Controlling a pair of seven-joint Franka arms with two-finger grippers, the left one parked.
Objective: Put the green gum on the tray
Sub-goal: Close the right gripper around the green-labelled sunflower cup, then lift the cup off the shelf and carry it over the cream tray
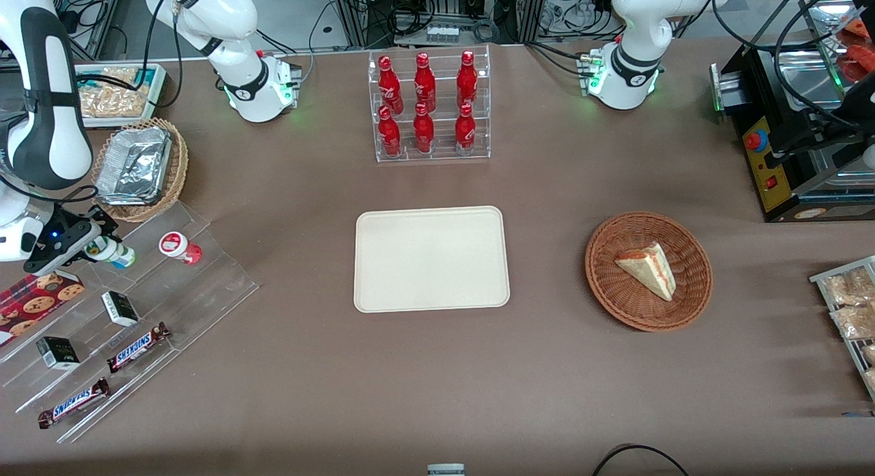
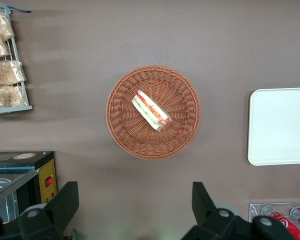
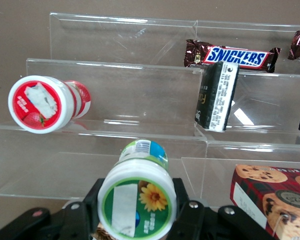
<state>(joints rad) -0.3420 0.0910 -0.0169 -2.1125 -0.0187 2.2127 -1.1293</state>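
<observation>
My gripper (image 1: 96,247) is closing on the green gum (image 3: 137,200), a white bottle with a green lid bearing a yellow flower; its bluish-green label end points away from the wrist. In the front view the gum (image 1: 115,253) sits between my fingers over the upper step of the clear stepped stand (image 1: 205,284), at the working arm's end of the table. The cream-beige tray (image 1: 432,258) lies flat and bare at the table's middle, well away from my gripper. It also shows in the left wrist view (image 2: 280,127).
A red-lidded gum bottle (image 1: 180,247) lies beside my gripper on the stand. Snickers bars (image 1: 138,347), small dark boxes (image 1: 120,308) and a cookie box (image 1: 37,295) lie nearer the camera. A foil-tray basket (image 1: 140,168), a cola rack (image 1: 431,107) and a sandwich basket (image 1: 648,271) stand around.
</observation>
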